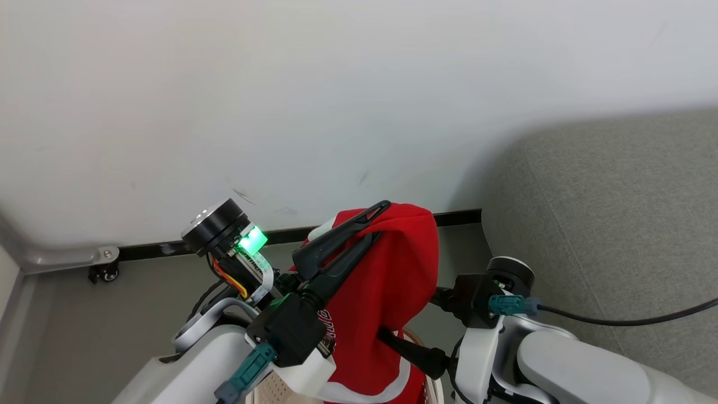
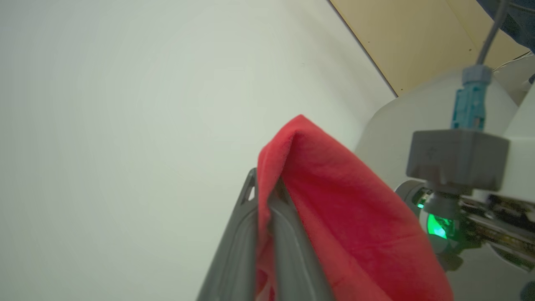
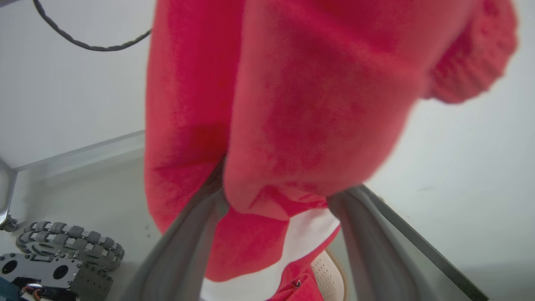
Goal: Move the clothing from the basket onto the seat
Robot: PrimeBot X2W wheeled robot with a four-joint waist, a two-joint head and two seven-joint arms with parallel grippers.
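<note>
My left gripper is raised and shut on the top fold of the red clothing, which hangs down from its fingers with a white band at the bottom. In the left wrist view the closed fingers pinch the red cloth. My right gripper stands open, its two fingers spread wide, with the hanging clothing bulging between them. One of its dark fingers reaches under the cloth. The cream perforated basket sits just below. The grey seat lies to the right.
A white wall fills the background, with a black baseboard along the grey floor. A metal bracket with a small caster sits in the left corner. The robot's wheels show at lower left. A black cable runs across the seat.
</note>
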